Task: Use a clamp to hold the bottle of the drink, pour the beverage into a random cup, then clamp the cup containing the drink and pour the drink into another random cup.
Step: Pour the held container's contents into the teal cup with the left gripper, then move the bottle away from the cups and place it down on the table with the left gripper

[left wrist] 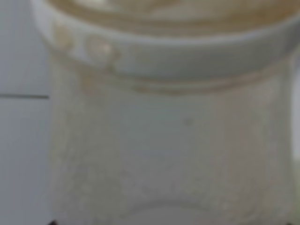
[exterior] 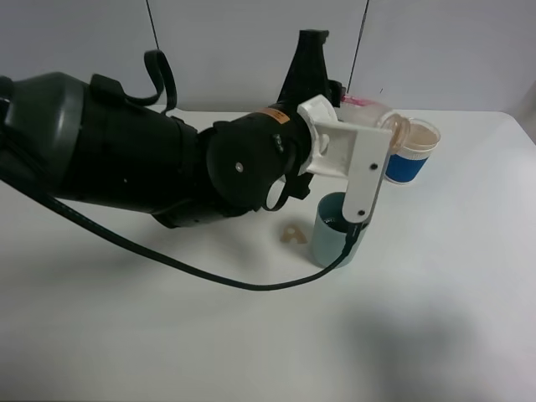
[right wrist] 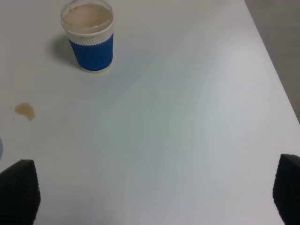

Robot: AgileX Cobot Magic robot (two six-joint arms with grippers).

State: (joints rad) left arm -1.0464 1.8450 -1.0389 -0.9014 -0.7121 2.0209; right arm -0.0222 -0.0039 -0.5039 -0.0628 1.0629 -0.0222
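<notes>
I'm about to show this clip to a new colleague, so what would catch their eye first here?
A bulky black arm fills the left of the overhead view. Its left gripper is shut on a clear bottle tipped on its side, and a dark teal cup sits just below it in that view. To the right stands a blue-sleeved white cup, and a small brown spill stains the white table beside the teal cup.

White table [exterior: 469, 318] (softly shadowed); pale grey wall [exterior: 234, 50] behind it.
</notes>
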